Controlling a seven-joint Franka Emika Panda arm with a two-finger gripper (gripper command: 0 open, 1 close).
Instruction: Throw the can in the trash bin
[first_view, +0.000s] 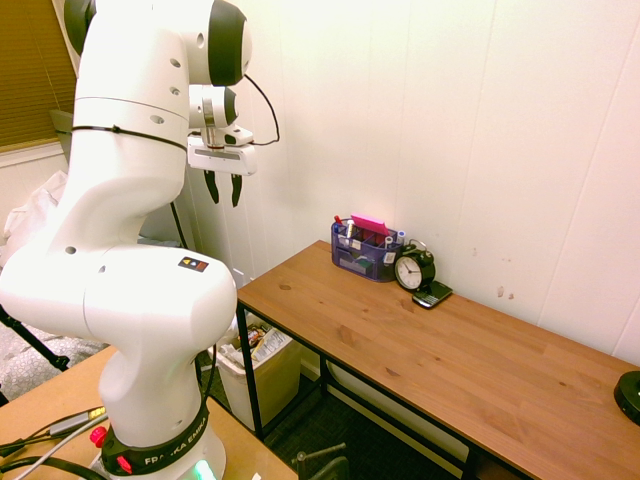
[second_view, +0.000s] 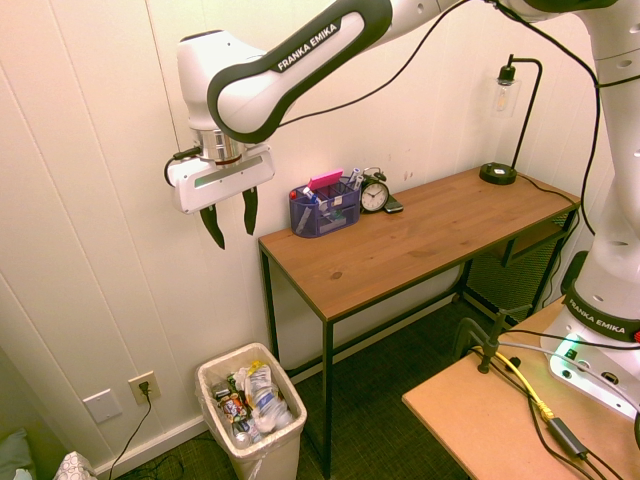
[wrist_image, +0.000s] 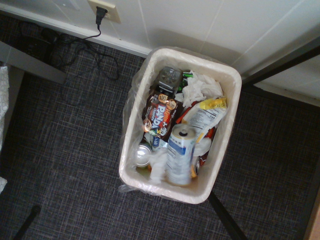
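Straight below us sits the trash bin, plastic-lined and crammed: a chocolate wrapper, crumpled tissue, a white-and-blue drink can, and the can lying on its side against the bin's wall near one corner. Our gripper hangs high above it, pointing down, fingers parted and holding nothing. Up on the table's back edge, a blue organizer holds pens.
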